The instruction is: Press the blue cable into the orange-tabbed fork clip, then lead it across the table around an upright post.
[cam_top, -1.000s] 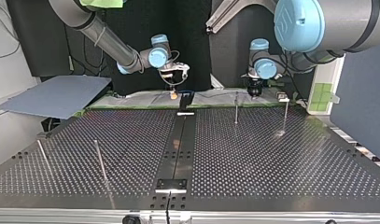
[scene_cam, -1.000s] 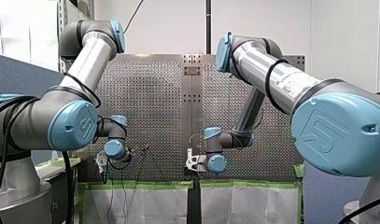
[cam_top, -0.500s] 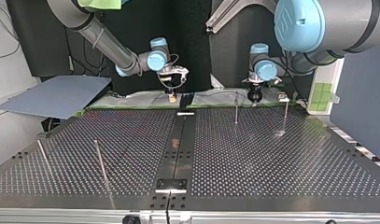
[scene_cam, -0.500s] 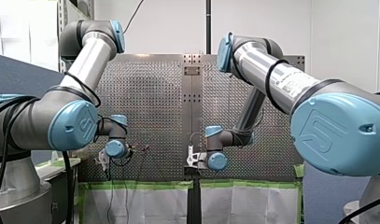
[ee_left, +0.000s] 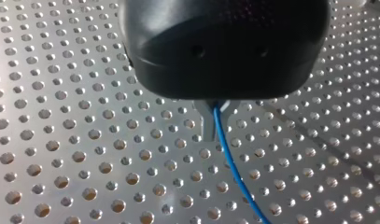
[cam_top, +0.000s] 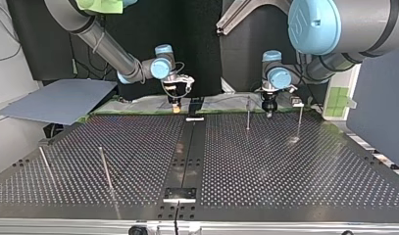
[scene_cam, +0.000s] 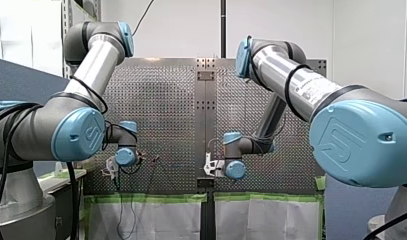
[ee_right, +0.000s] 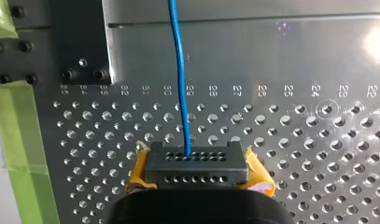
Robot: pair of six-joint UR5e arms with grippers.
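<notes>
Since a second ago both our arms have moved forward over the counter [cam_top: 265,161] at its arm-side edge, left jaws and right jaws each pinching the blue cable [ee_right: 180,70], so the press-in step seems about to begin.

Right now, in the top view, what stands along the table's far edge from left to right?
My right arm's end effector, black upright block, thin metal post, my left arm's end effector, second thin metal post.

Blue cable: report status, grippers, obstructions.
Left gripper shut on blue cable. Right gripper shut on it, cable running straight ahead. Black bolted plate beside right gripper; seating cannot tell. Nothing seen across the cable.
</notes>
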